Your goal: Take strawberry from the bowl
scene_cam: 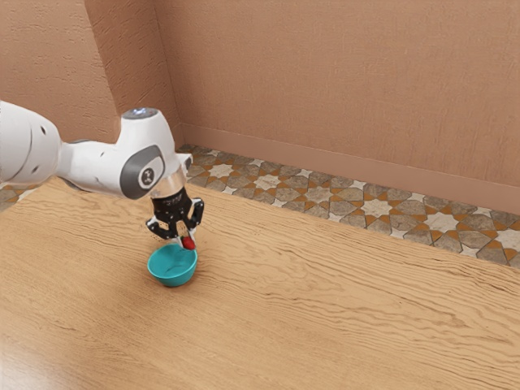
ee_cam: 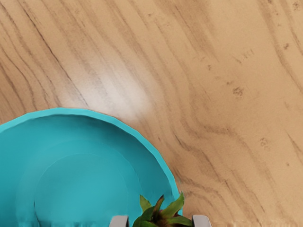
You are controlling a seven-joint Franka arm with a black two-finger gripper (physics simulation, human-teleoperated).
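While the teal bowl (scene_cam: 172, 266) sits below, the claw (scene_cam: 187, 240) pinches the strawberry (scene_cam: 189, 244) between its fingertips, near the rim.

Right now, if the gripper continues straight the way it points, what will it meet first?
Probably the teal bowl's rim, touched first by the strawberry held in my gripper; the exact height and alignment are unclear.

I count one strawberry (scene_cam: 189, 244), one bowl (scene_cam: 171, 274) and one desk (scene_cam: 301, 317), so a single item of each kind. There is one robot arm (scene_cam: 97, 166), with one end effector (scene_cam: 186, 240) that has two fingers (ee_cam: 201, 221). Of floors, one patterned one (scene_cam: 376, 208) can be seen.
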